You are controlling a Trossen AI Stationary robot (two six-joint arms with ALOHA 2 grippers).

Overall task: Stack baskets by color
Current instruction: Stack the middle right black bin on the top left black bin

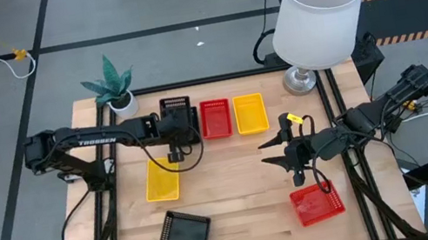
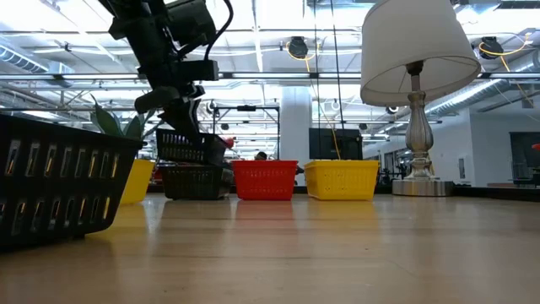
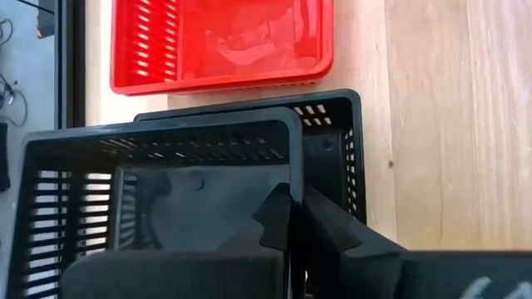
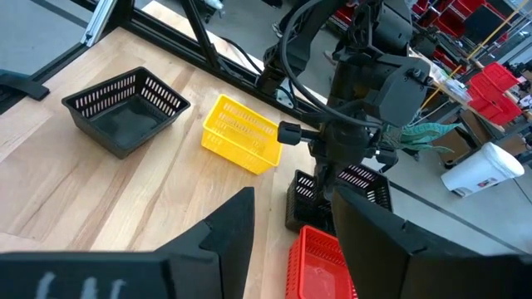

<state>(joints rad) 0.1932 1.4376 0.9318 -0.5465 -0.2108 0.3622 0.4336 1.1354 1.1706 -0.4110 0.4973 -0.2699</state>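
My left gripper (image 1: 171, 136) is shut on a black basket (image 3: 166, 183) at the table's far left. It holds it tilted over a second black basket (image 3: 332, 149) that stands on the table. Beside them, along the far edge, stand a red basket (image 1: 215, 118) and a yellow basket (image 1: 250, 114). Another yellow basket (image 1: 162, 179), a black one (image 1: 185, 231) and a red one (image 1: 316, 203) lie apart, nearer the front. My right gripper (image 1: 277, 151) hangs open above the table's right half, with nothing between its fingers. My left gripper pinches one side wall (image 3: 295, 170) of the upper black basket at its rim, with one finger (image 3: 273, 218) inside the basket and the other outside. The fingers slant down from the table's left. The basket (image 2: 190, 148) hangs tilted just above the lower black basket (image 2: 194, 181). I cannot tell whether the two touch.
A white lamp (image 1: 315, 18) stands at the table's far right corner and a small potted plant (image 1: 111, 87) at the far left. Bare wood lies in the middle and along the front between the loose baskets.
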